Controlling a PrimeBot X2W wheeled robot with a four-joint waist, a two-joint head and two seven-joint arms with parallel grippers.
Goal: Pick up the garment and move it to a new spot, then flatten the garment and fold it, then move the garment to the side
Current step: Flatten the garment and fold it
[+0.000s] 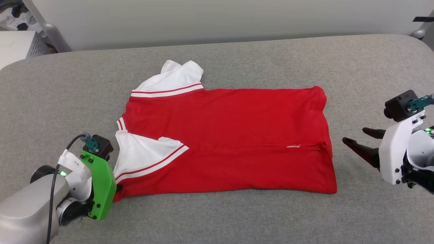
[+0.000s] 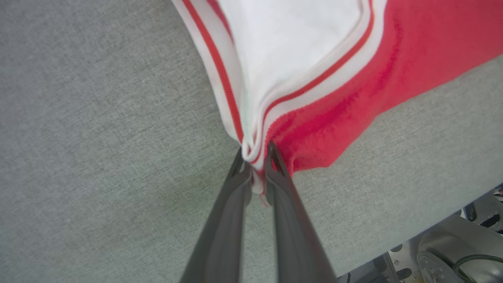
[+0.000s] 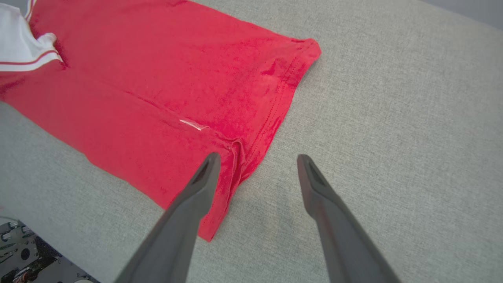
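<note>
The left gripper (image 2: 255, 157) is clamped on the garment (image 1: 230, 135). The striped trim of the near sleeve and a little of the red edge beneath it are pinched between the fingertips. The grasp is judged to be taken at this corner so that the stacked layers are carried together when the cloth is lifted for a fold. Ahead of these jaws the white sleeve is spread, with the red body beyond it.

The garment is laid flat on the grey padded surface (image 1: 237, 220), between the two grippers. Its long axis runs from one gripper to the other: the sleeve and neck end is pointed at the left jaws, the bottom hem at the right jaws. The near long edge appears turned over, so a lengthwise fold is judged done.

The right gripper (image 3: 255, 159) is held with its jaws spread wide and nothing between them. It is stationed just off the hem corner; contact cannot be confirmed. This position is judged to be preparation for a matching grasp.
</note>
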